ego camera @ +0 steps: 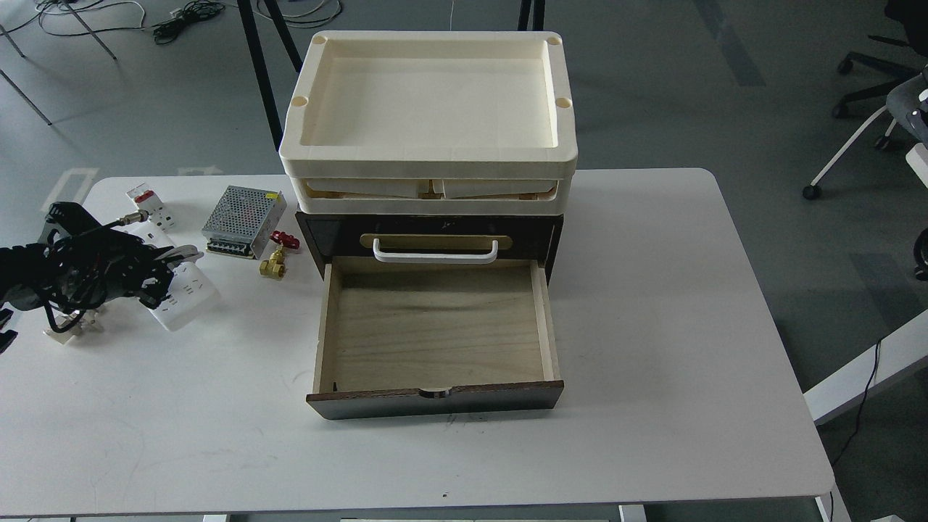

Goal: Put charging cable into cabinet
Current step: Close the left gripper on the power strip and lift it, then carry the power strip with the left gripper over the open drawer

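The charging cable is a white power strip (187,296) at the table's left; it is tilted and raised off the table, with a separate small metal fitting (69,330) down beside it. My left gripper (161,277) is shut on the strip's middle, and the black arm hides part of the strip and its cord. The cabinet (319,239) stands in the middle of the table. Its light wood drawer (435,326) is pulled out towards me and is empty. A white bar handle (435,251) is above the drawer. My right gripper is out of view.
Cream plastic trays (428,152) are stacked on the cabinet. A perforated silver power-supply box (243,212) and a brass valve with a red handle (275,257) lie between the strip and the cabinet, and a small white breaker with a red mark lies behind the strip.
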Tool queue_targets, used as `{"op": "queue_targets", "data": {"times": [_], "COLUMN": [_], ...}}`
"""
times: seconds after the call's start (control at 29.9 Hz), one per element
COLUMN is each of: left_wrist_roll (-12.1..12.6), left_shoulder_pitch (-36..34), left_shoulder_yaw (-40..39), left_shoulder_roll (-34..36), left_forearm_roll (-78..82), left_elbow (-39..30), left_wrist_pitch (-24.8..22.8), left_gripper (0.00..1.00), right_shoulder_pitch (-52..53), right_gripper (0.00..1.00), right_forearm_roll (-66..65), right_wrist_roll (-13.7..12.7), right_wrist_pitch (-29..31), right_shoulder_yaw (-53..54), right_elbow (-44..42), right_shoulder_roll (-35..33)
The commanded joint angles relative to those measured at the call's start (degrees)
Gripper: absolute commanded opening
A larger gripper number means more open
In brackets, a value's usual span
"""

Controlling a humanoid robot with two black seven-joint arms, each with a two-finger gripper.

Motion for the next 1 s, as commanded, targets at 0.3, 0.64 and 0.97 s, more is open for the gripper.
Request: {"op": "queue_targets", "data": {"times": [0.3, 0.64, 0.97], "left_wrist_roll": [0.0, 0.0, 0.0], "left_shoulder_pitch": [-6.6, -5.4, -4.5], "left_shoulder_yaw": [-1.8, -1.9, -1.4], "left_shoulder_roll": [33.9, 45.4, 37.8], "left_forearm_roll": [-14.3, -35.7, -51.2], "left_elbow": [-44.5, -69.7, -76.2], "left_wrist_pitch": [-10.2, -19.6, -25.4], "left_gripper": [0.0, 0.0, 0.0], "right_shoulder_pitch": [0.0, -0.3, -0.9], "right_gripper": [1.0, 1.0, 1.0], "right_forearm_roll": [0.2, 0.2, 0.2], "right_wrist_roll": [0.0, 0.0, 0.0], "right_wrist_pitch": [-0.1, -0.1, 0.1], "right_shoulder_yaw": [0.3, 0.3, 0.3], "right_elbow": [-0.1, -0.5, -2.0], "right_shoulder_roll": [0.5, 0.3, 0.1]}}
